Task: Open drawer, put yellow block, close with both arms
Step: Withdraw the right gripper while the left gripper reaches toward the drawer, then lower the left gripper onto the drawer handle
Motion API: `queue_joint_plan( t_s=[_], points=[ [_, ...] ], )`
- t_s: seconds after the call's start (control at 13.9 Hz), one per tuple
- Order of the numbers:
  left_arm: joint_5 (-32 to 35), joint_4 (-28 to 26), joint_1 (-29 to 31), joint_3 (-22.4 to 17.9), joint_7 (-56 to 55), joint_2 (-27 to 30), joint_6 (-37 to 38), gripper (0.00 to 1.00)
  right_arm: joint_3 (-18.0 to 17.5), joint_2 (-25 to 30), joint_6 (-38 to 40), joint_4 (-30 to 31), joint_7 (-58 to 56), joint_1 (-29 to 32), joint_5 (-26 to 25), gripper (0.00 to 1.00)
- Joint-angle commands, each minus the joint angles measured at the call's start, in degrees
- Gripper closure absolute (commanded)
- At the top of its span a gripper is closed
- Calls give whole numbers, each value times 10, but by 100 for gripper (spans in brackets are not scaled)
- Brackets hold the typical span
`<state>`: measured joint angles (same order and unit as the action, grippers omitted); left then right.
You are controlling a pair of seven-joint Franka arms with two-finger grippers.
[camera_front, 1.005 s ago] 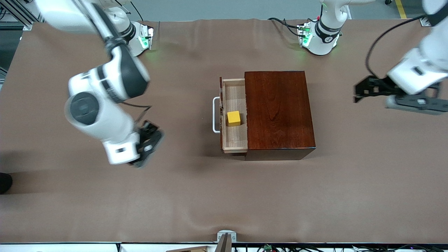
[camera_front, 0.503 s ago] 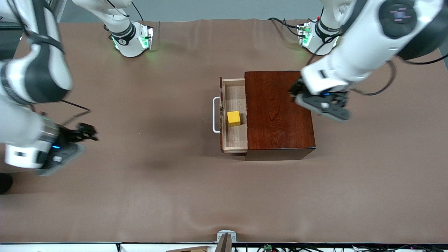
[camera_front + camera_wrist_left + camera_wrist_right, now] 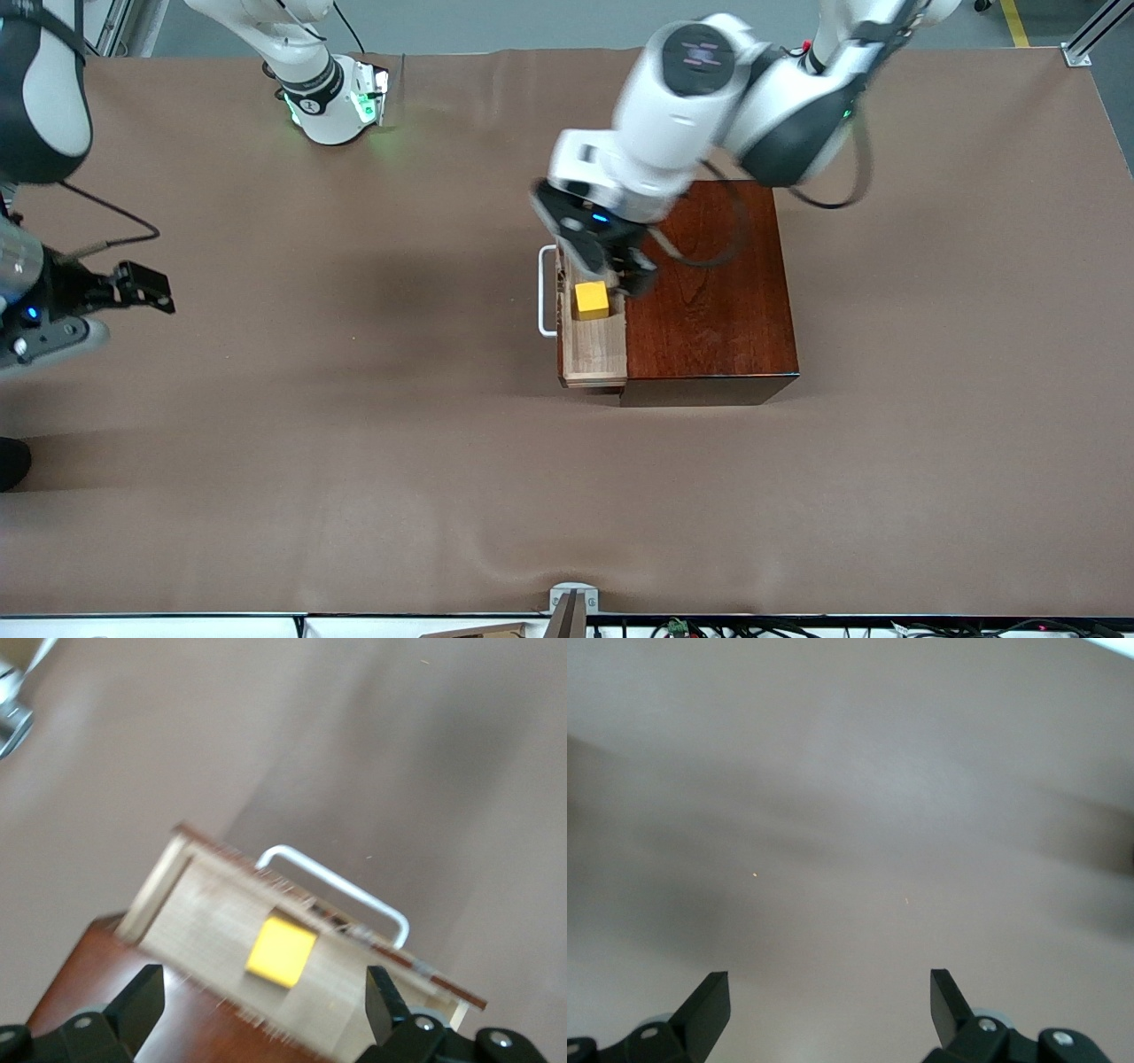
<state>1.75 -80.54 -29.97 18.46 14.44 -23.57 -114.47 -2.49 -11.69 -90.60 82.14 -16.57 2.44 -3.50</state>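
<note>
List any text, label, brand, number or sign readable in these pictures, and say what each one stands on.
None can be read.
right arm's base: a small round mark on its black ring, too small to read.
left arm's joint cap: faint purplish marks, blurred.
wooden box, drawer, yellow block, table cover: no lettering.

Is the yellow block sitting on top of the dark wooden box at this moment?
No, the yellow block lies inside the pulled-out drawer, beside the wooden box, not on its top.
</note>
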Motion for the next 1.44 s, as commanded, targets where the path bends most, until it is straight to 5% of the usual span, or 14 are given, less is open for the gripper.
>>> queue_joint_plan(
  t_s=[0.0,0.5,0.65,1.36],
  points=[
    [34,35,-62,-9,16,-40,0,0,52,44,-6,42,52,-39,-2,0],
    [93,41,-101,-11,84,-113,-23,0,54,112,17,72,149,-23,27,0],
    [93,40,-98,-15,89,-134,-36,0,57,147,3,118,151,-4,74,0],
    [118,36,-98,-36,132,-167,-66,0,54,149,-7,113,150,-4,39,0]
  ],
)
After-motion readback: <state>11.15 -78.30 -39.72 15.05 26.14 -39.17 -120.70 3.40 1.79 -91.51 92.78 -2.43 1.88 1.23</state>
